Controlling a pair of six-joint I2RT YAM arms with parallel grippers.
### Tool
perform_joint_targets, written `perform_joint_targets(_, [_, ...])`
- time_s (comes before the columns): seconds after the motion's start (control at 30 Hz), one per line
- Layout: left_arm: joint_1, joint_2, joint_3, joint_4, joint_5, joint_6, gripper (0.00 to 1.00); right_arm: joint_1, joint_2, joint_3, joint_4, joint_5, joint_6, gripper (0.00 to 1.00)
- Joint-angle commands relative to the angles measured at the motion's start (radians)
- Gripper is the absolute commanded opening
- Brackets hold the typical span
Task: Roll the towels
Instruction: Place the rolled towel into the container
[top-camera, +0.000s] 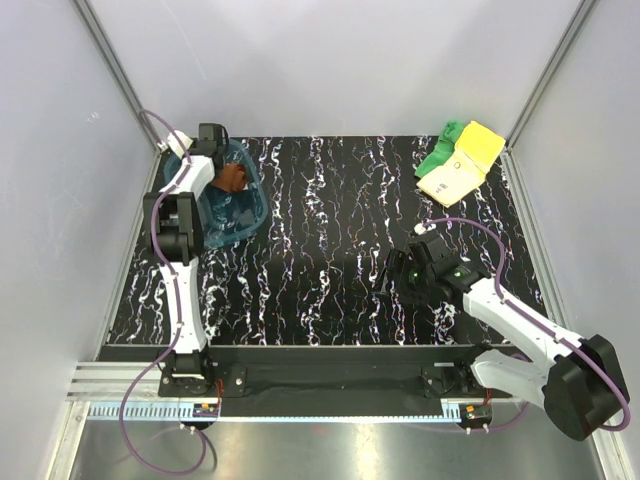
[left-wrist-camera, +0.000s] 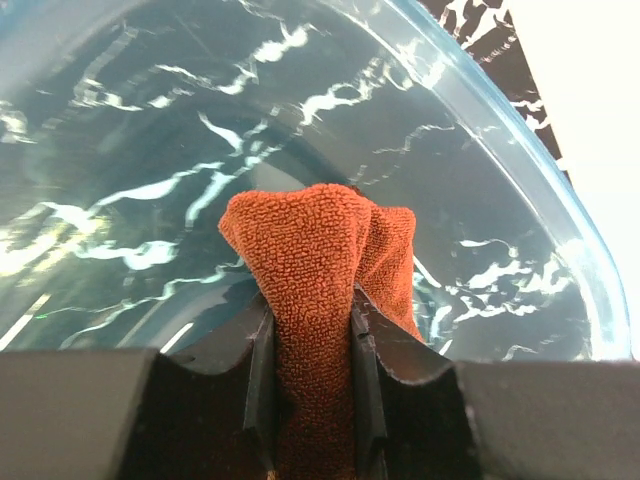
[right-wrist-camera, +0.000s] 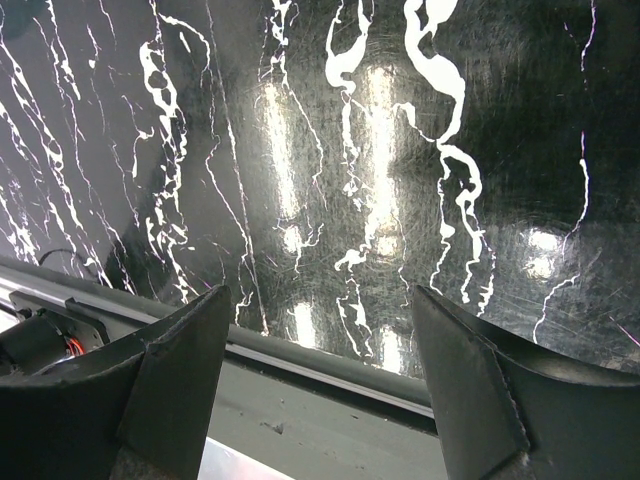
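Two at 1 o'clock, yellow towel (top-camera: 462, 168) and green towel (top-camera: 440, 152), you see only overhead. Left wrist view: left gripper (left-wrist-camera: 310, 325) nipped narrow on rust-brown towel (left-wrist-camera: 310, 240) within teal tray (left-wrist-camera: 520, 180). Right gripper (right-wrist-camera: 320, 330) wide, empty.

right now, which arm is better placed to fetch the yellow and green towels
Likely right. The right gripper is open and empty, on the same side as the yellow towel and green towel. The left gripper is shut on the brown towel at the tray.
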Motion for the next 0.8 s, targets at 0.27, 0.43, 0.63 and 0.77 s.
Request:
perform_joint_targets(0.27, [-0.025, -0.119, -0.039, -0.236, -0.162, -0.147, 0.46, 0.001, 0.017, -0.018, 0.059, -0.016, -0.003, 0.81])
perform_joint_targets(0.43, [-0.025, -0.154, -0.14, -0.123, -0.065, -0.084, 0.99, 0.001, 0.007, -0.018, 0.053, -0.019, -0.004, 0.8])
perform_joint_targets(0.63, [-0.016, -0.243, -0.236, -0.008, 0.007, 0.007, 0.99, 0.0, -0.018, -0.038, 0.052, -0.017, 0.002, 0.81])
perform_joint_targets(0.77, [-0.011, -0.287, -0.25, 0.012, 0.077, 0.031, 0.99, 0.0, -0.024, -0.044, 0.059, -0.025, 0.013, 0.81])
